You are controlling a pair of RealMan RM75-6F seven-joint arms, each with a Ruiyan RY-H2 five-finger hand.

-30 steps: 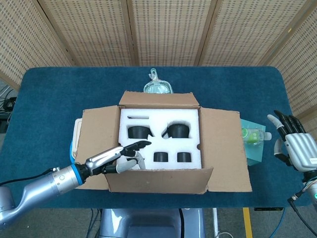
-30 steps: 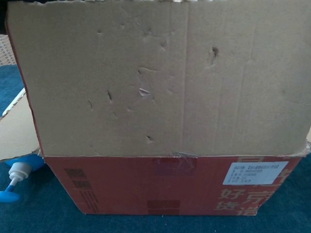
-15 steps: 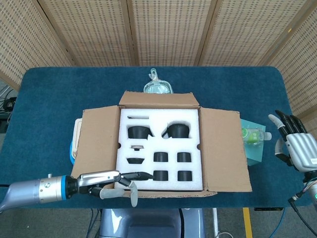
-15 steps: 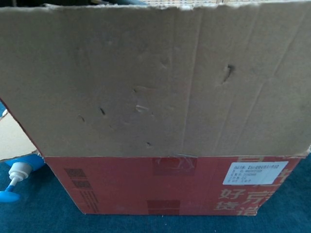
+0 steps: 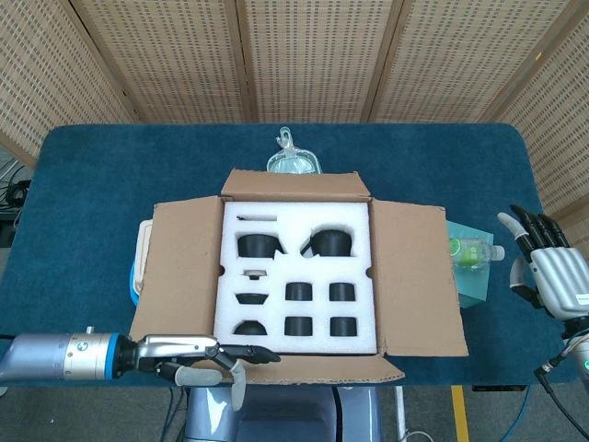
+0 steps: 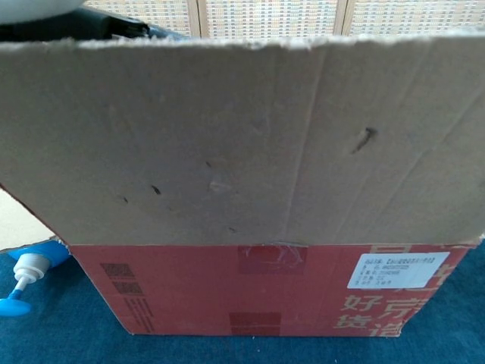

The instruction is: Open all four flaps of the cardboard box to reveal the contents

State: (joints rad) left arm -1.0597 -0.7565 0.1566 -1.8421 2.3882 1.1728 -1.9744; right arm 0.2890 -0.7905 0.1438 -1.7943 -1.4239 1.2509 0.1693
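Observation:
The cardboard box [image 5: 294, 276] stands mid-table with white foam [image 5: 296, 230] and several black cavities showing. Its left flap [image 5: 175, 267] and right flap [image 5: 419, 276] lie spread outward. The far flap [image 5: 294, 184] leans back. The near flap [image 5: 317, 366] is mostly upright, tipped partly toward me, and its outer face fills the chest view above the red box wall [image 6: 265, 288]. My left hand [image 5: 207, 357] lies stretched along the near flap's left end, fingers on top and thumb hanging below the edge. My right hand [image 5: 548, 272] hovers open at the table's right edge, well away from the box.
A clear glass object [image 5: 294, 161] sits just behind the box. A clear bottle with a green label [image 5: 471, 250] lies on a teal box right of the right flap. A blue-and-white bottle [image 6: 19, 284] lies left of the box, partly under the left flap. The table [image 5: 92, 184] has a blue cloth.
The near flap swung from leaning inward over the foam to mostly upright, uncovering the front row of foam cavities. My left hand drew back toward me with it. The right hand stayed put.

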